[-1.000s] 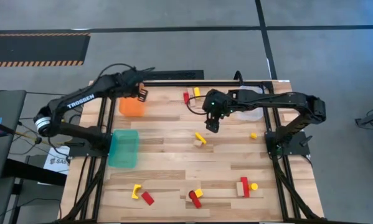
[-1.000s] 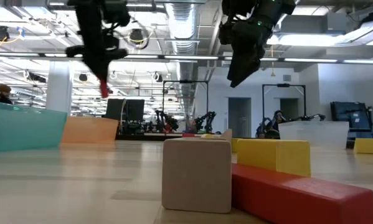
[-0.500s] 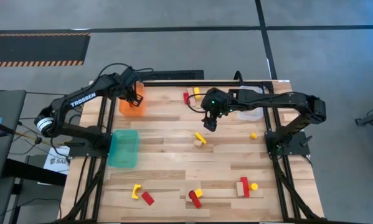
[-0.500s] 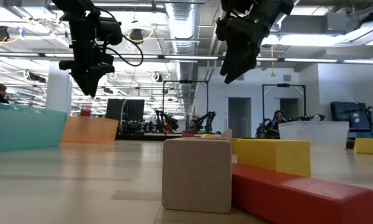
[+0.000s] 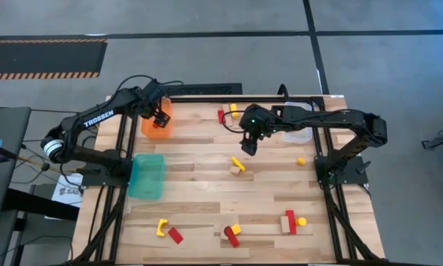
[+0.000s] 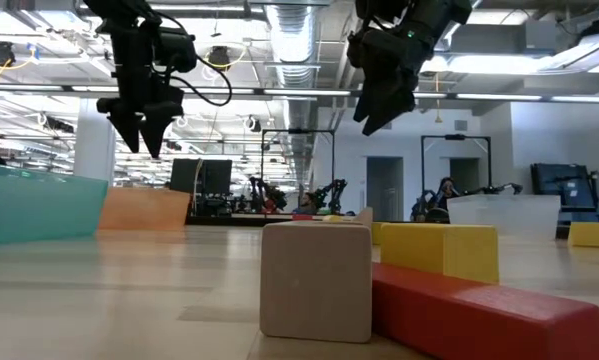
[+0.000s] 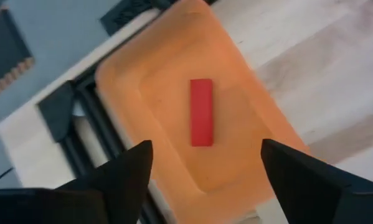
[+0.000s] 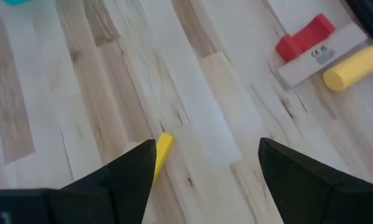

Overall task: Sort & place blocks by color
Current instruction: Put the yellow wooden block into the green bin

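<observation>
Drop-off step: L gripper (image 7: 202, 163), fingers spread & empty, hangs over orange bin (image 5: 151, 127) at worktop's far-left corner, a red bar (image 7: 202, 112) lying inside. R gripper (image 5: 248, 149), fingers wide, hovers mid-table above yellow block (image 5: 238, 163).

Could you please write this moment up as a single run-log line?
left claw: open above orange bin | red bar: lying in bin | right claw: open over yellow block mid-table
</observation>
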Tool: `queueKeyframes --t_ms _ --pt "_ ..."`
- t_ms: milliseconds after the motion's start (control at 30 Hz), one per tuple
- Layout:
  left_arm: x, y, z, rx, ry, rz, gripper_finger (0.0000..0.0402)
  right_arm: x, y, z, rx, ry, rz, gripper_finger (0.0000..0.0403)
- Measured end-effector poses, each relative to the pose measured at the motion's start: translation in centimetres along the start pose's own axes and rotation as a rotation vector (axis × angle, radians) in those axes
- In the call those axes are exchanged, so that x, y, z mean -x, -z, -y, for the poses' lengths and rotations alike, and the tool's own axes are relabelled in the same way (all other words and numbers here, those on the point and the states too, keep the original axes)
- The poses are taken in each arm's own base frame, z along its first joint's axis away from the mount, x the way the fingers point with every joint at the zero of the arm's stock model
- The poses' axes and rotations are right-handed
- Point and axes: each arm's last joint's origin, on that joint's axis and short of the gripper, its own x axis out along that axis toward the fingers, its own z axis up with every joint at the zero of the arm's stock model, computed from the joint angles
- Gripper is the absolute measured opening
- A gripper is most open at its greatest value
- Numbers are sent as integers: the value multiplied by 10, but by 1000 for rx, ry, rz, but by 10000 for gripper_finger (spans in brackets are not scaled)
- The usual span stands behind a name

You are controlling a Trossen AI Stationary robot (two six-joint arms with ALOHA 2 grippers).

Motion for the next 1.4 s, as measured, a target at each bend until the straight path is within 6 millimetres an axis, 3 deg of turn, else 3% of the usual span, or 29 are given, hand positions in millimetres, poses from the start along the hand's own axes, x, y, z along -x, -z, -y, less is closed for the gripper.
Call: queueKeyframes --t_ms 133,300,467,633,1000,1267,1400 --pt "2 -4 13 -57 193 36 290 0 8 -3 -60 8 -72 303" --pt "15 -13 48 -222 477 202 277 3 27 -17 -149 35 -238 303" --pt "27 -12 86 -381 605 403 263 11 51 -46 -203 57 -408 303" --pt "28 -3 109 -497 725 508 249 25 81 -81 -259 18 -629 303" --pt "11 8 116 -511 807 559 228 49 130 -143 -572 52 -896 303" --pt "16 5 118 -553 877 616 228 34 182 -168 -735 74 -992 303" --pt "16 4 118 -554 883 622 228 26 202 -168 -781 114 -985 303"
